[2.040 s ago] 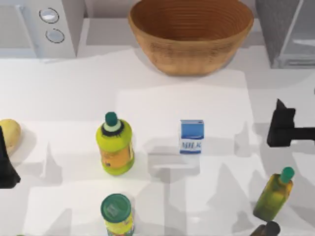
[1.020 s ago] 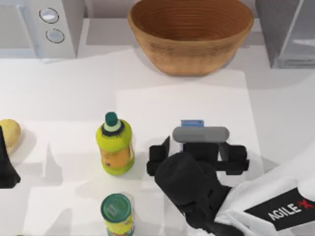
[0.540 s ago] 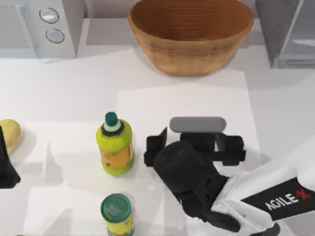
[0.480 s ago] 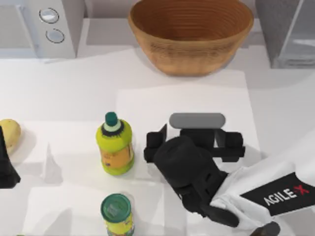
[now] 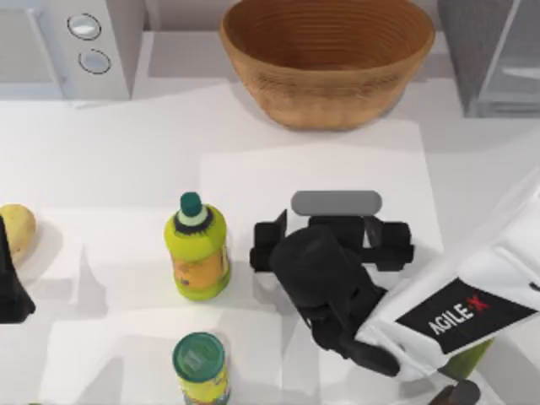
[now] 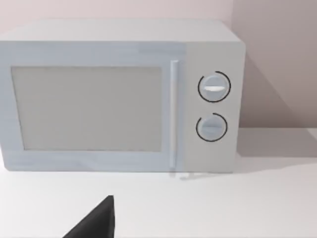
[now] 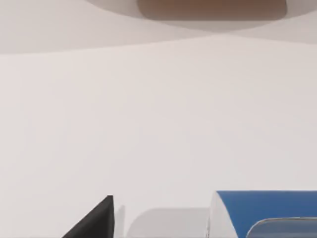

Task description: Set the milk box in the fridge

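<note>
Near the middle of the surface our right end effector hangs over the milk box; whether it grips we cannot tell. We judge grasping underway; next comes lifting toward the fridge at the far right corner. Our left end effector sits parked at the left edge.

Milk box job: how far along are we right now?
Done: the right gripper has reached the spot mid-table beside the yellow-green bottle. In hand: the right wrist view shows the milk box close against it, but a firm grip can't be confirmed. Left: lifting it and carrying it to the fridge at the far right. The left gripper sits parked at the left edge.
</note>
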